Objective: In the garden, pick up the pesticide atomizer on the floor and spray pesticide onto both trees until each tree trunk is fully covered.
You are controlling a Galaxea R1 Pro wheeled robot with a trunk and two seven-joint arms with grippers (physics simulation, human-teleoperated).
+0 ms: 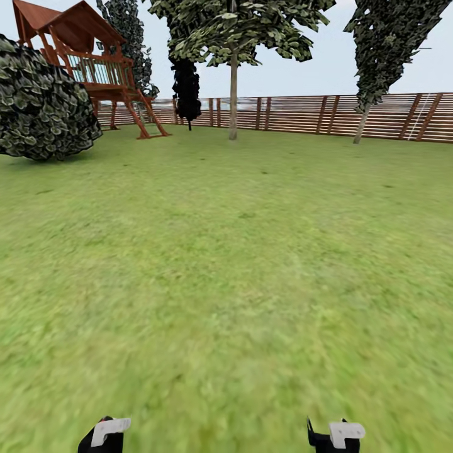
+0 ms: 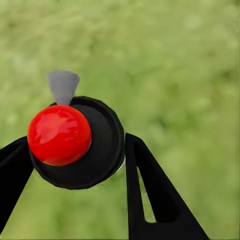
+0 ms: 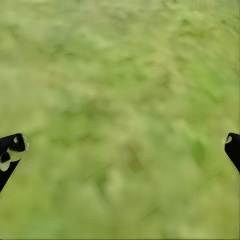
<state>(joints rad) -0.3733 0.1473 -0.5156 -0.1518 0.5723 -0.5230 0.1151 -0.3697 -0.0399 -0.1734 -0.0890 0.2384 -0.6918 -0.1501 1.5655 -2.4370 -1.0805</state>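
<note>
My left gripper (image 2: pixel 75 157) is shut on the pesticide atomizer (image 2: pixel 102 145), seen end-on as a round black body with a red dome and a pale grey nozzle. In the head view the left gripper (image 1: pixel 104 434) and the right gripper (image 1: pixel 333 434) sit low over the garden lawn (image 1: pixel 239 264). The right gripper (image 3: pixel 120 150) is open, its fingers spread wide over bare grass. Far ahead by the fence stand a tree with a straight pale trunk (image 1: pixel 233 100) and one with a thin leaning trunk (image 1: pixel 362 126). The paved floor is out of view, and no pesticide cloud shows.
A brown slat fence (image 1: pixel 302 116) closes the far side. A red wooden play tower (image 1: pixel 94 69) and a big dark round bush (image 1: pixel 41 104) stand at the far left, with a dark narrow tree (image 1: pixel 186 91) beside them. Open lawn stretches ahead.
</note>
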